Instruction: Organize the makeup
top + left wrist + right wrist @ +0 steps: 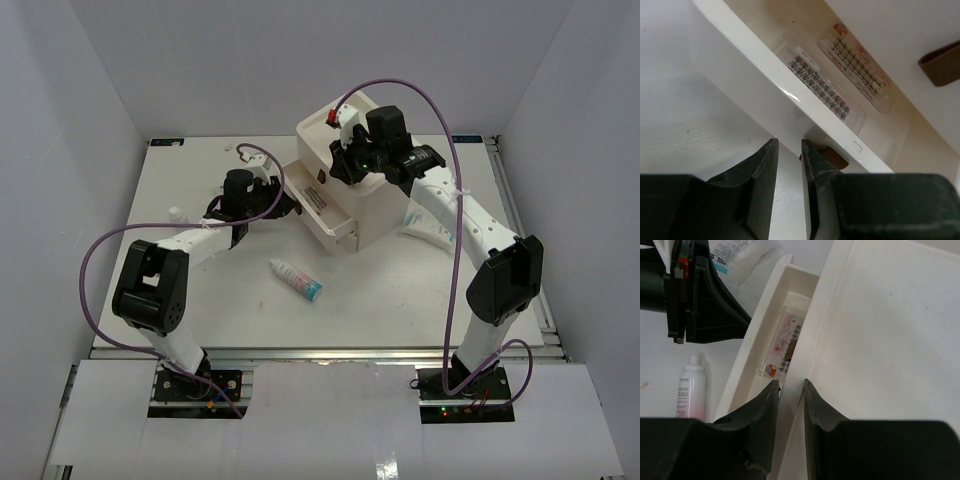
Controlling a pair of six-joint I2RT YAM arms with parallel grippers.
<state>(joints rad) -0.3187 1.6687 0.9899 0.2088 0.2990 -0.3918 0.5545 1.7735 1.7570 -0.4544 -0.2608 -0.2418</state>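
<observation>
We see a matte white counter (200,300) with a cream drawer box (378,205) standing near the middle of its far edge, smooth and square-cornered, with a dark knob (333,117) on its left-facing front. One shallow drawer (760,60) is pulled out toward the left edge, its walls thin, glossy and white.

Two clear flat packs (822,87) lie side by side on the drawer floor. They are stiff, see-through rectangles with rows of small dark tufts inside. In the right wrist view one of them shows pink print.

The left gripper (287,205) hangs just beside the drawer's outer wall. Its black, wedge-shaped fingers (765,165) stand a narrow slit apart with nothing between them. The right gripper (788,390) is above the box, over the line where the top meets the open drawer. Its fingers are also drawn close together and hold the box's top rim between them.

A white tube (296,279) lies flat on the bare counter in the middle, toward the near edge. It is a slim cylinder with its teal base pointing to the near right corner. A soft white pouch (428,228) with small print lies against the right side of the box, partly under the right arm. A small white bottle (176,213) sits close to the left edge.
</observation>
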